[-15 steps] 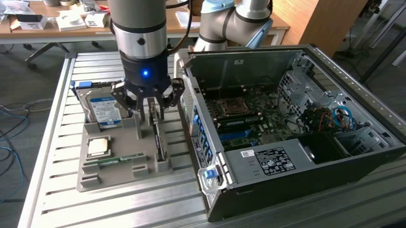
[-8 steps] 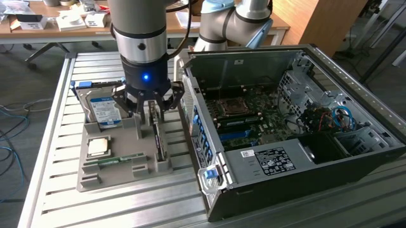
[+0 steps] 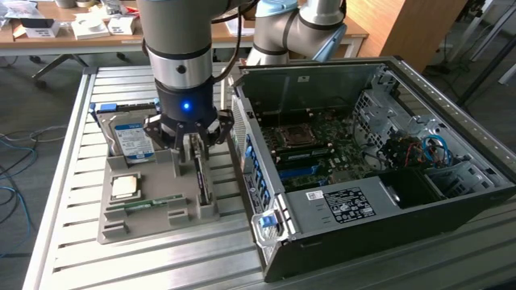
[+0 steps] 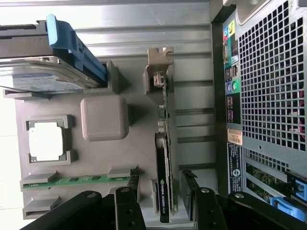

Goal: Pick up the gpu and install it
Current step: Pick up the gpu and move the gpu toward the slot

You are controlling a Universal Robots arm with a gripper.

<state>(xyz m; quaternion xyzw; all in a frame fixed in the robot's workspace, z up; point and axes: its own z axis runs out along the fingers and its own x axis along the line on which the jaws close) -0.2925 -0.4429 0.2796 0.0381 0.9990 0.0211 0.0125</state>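
The gpu is a thin black card standing on edge in the slot of the grey tray nearest the computer. In the wrist view the gpu runs edge-on, with its pale bracket at the far end. My gripper hangs straight down over the card's end. Its black fingers stand open on either side of the gpu, with a gap on each side, so the gripper straddles the card without touching it.
The open computer case lies just on the exterior view's right of the tray, motherboard exposed. The tray also holds a hard drive, a processor chip and a memory stick. All rest on a slatted metal table.
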